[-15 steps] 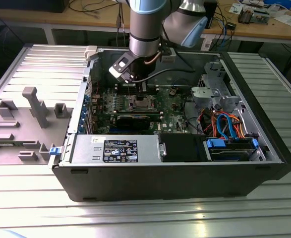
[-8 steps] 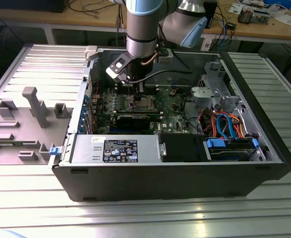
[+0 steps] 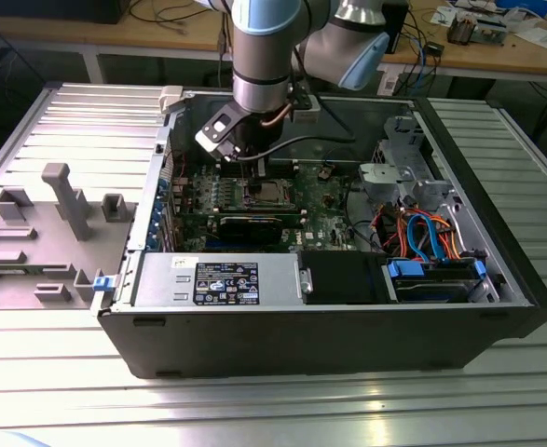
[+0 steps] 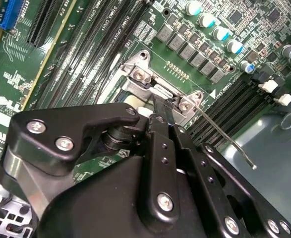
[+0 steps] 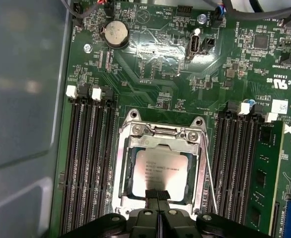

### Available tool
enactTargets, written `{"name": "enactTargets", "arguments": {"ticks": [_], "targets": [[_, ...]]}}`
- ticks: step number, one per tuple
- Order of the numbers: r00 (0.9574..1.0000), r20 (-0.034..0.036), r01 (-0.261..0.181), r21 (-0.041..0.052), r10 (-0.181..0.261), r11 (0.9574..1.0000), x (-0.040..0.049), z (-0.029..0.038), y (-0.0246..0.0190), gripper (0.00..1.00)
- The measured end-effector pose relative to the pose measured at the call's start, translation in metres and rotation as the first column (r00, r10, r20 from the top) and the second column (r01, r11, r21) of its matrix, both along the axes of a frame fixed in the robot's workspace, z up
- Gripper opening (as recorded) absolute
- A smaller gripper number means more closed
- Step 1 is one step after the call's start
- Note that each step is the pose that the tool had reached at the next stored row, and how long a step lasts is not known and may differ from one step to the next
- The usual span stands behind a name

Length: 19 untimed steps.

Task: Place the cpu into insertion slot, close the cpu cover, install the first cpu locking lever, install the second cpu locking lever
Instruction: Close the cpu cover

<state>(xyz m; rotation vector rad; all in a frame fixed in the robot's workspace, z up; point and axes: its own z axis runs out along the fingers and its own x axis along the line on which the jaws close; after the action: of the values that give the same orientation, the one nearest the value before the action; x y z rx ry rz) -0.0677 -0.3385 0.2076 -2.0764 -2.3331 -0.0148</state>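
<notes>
Ribbed silvery metal tabletop (image 3: pixel 273 410) carried an open black computer case (image 3: pixel 301 335), and the arm reached down into it. Inside the case lay a green circuit board (image 5: pixel 150 69). A grey labelled power supply box (image 3: pixel 217 279), a black drive box (image 3: pixel 343 277) and a blue drive caddy (image 3: pixel 431 270) with orange and blue cables sat along the case wall, well apart from the tool.

The black gripper (image 5: pixel 157 194) hung right over the small square insertion slot (image 3: pixel 275 194). Its fingers were pressed together with nothing between them, and the tips met the socket's edge. The small flat square cpu (image 5: pixel 160 171), silvery-grey on its face, sat in the slot just beyond the fingertips. The thin silvery cpu cover (image 5: pixel 201 163) lay down around it, so the chip's face showed through the cover's window.

A thin wire lever (image 5: pixel 210 173) ran alongside the socket, beside the tool; in the second wrist view it stuck out past the gripper (image 4: pixel 157 101). Long black memory slots (image 5: pixel 86 163) flanked the socket on both sides. A round silver coin cell (image 5: pixel 114 32) sat on the board farther from the tool.
</notes>
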Motion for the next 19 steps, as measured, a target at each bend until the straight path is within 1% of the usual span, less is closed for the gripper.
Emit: {"name": "enactTargets", "arguments": {"ticks": [3, 6, 8, 11, 13, 14, 15, 19], "targets": [[1.0000, -0.0002, 0.000, -0.0004, 0.000, 1.0000, -0.0001, -0.0019, -0.0001, 0.11], [1.0000, -0.0002, 0.000, -0.0003, 0.000, 1.0000, 0.0000, -0.0021, 0.0000, 0.11], [1.0000, 0.0005, 0.000, 0.0007, 0.000, 1.0000, 0.0001, -0.0014, 0.0001, 0.11], [1.0000, 0.0000, 0.000, 0.0000, 0.000, 1.0000, 0.0000, 0.0012, 0.0000, 0.11], [1.0000, 0.0002, 0.000, 0.0003, 0.000, 1.0000, 0.0001, 0.0015, 0.0001, 0.11], [1.0000, -0.0001, 0.000, -0.0001, 0.000, 1.0000, 0.0018, 0.0017, 0.0000, 0.11], [1.0000, -0.0001, 0.000, -0.0001, 0.000, 1.0000, 0.0067, 0.0016, 0.0000, 0.11], [1.0000, -0.0001, 0.000, -0.0001, 0.000, 1.0000, 0.0179, 0.0013, 0.0000, 0.11]]}}
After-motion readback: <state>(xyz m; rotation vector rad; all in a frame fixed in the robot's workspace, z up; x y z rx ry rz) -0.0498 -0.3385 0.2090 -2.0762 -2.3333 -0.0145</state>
